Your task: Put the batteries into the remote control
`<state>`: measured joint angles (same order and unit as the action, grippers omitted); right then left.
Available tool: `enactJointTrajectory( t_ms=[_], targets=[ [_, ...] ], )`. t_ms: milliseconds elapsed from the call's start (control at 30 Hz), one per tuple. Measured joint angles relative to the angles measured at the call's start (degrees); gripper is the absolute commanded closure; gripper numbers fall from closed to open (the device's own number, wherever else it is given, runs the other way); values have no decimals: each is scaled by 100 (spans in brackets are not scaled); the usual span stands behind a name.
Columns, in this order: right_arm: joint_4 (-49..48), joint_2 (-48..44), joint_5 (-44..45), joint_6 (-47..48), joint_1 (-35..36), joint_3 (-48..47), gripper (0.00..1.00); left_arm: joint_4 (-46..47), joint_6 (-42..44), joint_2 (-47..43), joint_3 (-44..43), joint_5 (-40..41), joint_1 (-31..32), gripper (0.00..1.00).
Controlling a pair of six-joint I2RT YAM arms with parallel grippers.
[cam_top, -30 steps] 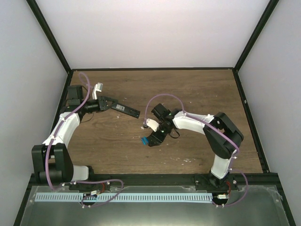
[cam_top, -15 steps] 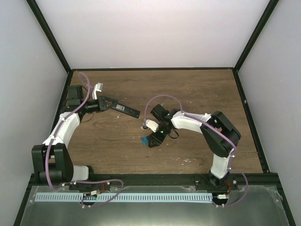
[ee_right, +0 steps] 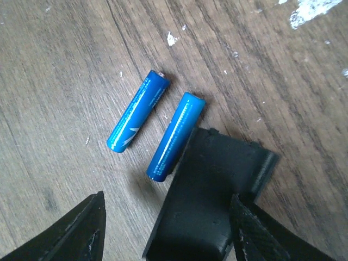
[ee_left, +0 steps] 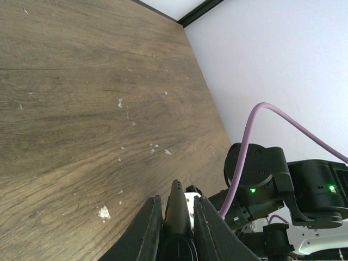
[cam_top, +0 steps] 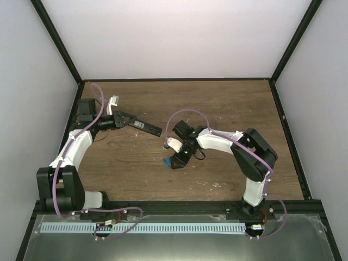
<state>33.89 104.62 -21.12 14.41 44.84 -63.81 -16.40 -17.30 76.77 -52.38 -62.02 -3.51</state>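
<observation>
Two blue batteries (ee_right: 138, 111) (ee_right: 176, 136) lie side by side on the wooden table. They show as a small blue spot in the top view (cam_top: 164, 161). The short black cover piece (ee_right: 212, 196) lies against the right-hand battery. My right gripper (ee_right: 166, 239) is open just above them, with the cover between its fingers (ee_right: 79, 234); in the top view it is beside the batteries (cam_top: 174, 162). My left gripper (cam_top: 124, 119) is shut on the long black remote control (cam_top: 145, 126) and holds it above the table at the far left. The remote is clamped between its fingers (ee_left: 176, 217).
White specks (cam_top: 215, 185) dot the table near the front. The right arm (ee_left: 272, 179) shows ahead of the remote's tip in the left wrist view. Black frame posts and white walls close in the table on three sides.
My right gripper has shifted slightly left and away from the near edge, beside the batteries, leaving more of them in sight in the top view. The left arm and remote have not moved.
</observation>
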Motion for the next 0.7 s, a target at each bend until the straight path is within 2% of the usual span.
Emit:
enactJointTrajectory(
  t_ms=[433, 700],
  targets=[
    [-116, 2, 348, -15, 15, -2, 49, -4, 2, 0, 0, -4, 0, 100],
    [-160, 2, 573, -35, 24, -2, 59, -24, 2, 0, 0, -15, 0, 100]
  ],
)
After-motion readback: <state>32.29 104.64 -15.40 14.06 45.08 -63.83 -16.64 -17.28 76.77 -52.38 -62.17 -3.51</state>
